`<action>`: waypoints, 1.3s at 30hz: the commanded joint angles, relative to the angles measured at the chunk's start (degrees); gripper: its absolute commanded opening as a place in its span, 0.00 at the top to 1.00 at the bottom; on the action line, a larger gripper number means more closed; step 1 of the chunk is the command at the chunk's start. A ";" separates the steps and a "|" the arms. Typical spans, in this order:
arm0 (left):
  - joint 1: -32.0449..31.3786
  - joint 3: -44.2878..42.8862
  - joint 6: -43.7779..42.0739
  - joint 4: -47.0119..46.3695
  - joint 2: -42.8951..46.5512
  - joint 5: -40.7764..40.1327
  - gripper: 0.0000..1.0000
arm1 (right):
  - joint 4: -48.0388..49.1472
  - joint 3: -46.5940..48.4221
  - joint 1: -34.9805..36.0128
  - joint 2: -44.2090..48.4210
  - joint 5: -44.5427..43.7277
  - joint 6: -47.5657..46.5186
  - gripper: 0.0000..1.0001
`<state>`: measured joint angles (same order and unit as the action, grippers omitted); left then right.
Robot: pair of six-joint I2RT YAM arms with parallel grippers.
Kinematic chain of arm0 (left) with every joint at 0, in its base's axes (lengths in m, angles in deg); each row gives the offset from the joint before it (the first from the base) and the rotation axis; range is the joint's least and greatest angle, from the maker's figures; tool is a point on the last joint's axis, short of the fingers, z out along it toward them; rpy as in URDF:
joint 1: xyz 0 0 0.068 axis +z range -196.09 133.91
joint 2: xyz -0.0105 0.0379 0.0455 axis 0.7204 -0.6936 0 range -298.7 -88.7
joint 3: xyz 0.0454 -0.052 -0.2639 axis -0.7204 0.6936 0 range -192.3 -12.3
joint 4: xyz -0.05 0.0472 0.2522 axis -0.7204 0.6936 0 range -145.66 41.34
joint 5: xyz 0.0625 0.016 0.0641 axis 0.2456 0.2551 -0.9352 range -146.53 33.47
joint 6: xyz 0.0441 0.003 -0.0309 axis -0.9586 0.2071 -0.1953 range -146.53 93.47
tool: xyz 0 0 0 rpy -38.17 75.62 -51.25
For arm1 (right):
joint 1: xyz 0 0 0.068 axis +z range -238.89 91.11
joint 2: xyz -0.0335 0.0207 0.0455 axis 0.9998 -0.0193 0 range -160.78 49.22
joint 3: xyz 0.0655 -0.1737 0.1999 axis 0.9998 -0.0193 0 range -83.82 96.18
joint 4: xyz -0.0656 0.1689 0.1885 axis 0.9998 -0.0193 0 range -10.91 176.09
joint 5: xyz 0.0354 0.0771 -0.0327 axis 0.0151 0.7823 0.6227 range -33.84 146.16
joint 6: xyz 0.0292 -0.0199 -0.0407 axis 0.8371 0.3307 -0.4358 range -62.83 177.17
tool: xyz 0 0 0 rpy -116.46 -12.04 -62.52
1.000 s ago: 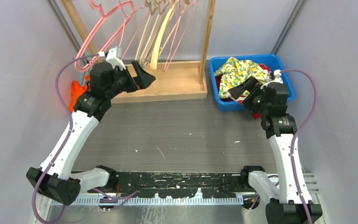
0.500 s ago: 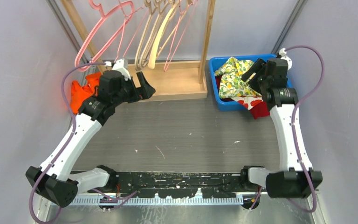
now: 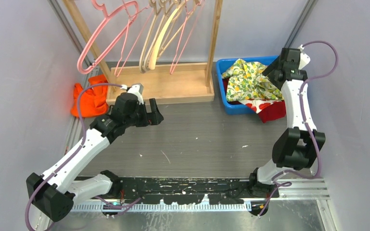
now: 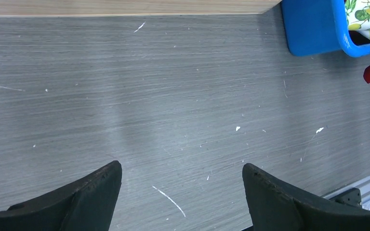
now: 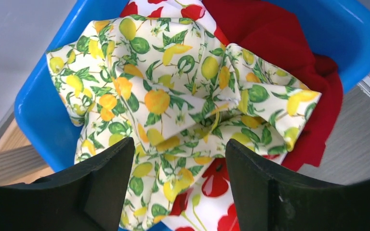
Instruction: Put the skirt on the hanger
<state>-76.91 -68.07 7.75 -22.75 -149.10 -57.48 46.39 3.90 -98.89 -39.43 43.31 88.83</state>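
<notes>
The lemon-print skirt [image 5: 173,96] lies in the blue bin [image 5: 38,115] at the far right corner of the tabletop [image 4: 173,86], the right pincer [image 5: 179,147] open just above it, the left pincer [image 4: 180,168] open and empty over the middle of the table

Table [image 3: 192,137] with rack [image 3: 183,87], bin [image 3: 232,109], orange cloth [image 3: 89,99]

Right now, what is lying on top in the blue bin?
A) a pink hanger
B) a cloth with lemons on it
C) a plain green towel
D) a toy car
B: the right wrist view shows the cloth with lemons bunched on top of a red cloth inside the blue bin.
</notes>
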 commanded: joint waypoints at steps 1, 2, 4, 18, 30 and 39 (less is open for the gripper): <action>-1.05 0.33 0.27 -3.46 0.58 -0.93 0.06 | 2.79 4.17 -0.11 -3.88 1.09 2.08 0.25; -1.16 0.59 0.26 -3.66 0.63 -0.89 0.06 | 2.81 4.55 -0.11 -4.72 1.81 2.40 0.24; -1.25 0.94 0.23 -3.78 0.48 -0.68 0.06 | 3.14 4.61 -0.12 -5.73 3.42 3.09 0.22; -2.04 1.60 0.26 -3.20 1.16 -1.16 0.08 | 3.40 11.88 -0.12 -12.36 5.57 2.46 0.87; -2.71 2.06 0.26 -2.72 0.43 -1.85 0.09 | 5.01 8.18 0.90 6.36 17.38 -0.50 0.99; -3.01 2.21 0.17 -2.80 0.51 -2.17 0.09 | 3.97 9.56 3.84 19.99 37.42 1.36 0.99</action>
<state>-79.52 -66.06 7.75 -23.65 -149.12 -58.56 49.12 11.03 -96.62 -24.67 68.89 89.18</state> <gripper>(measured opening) 0.908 0.039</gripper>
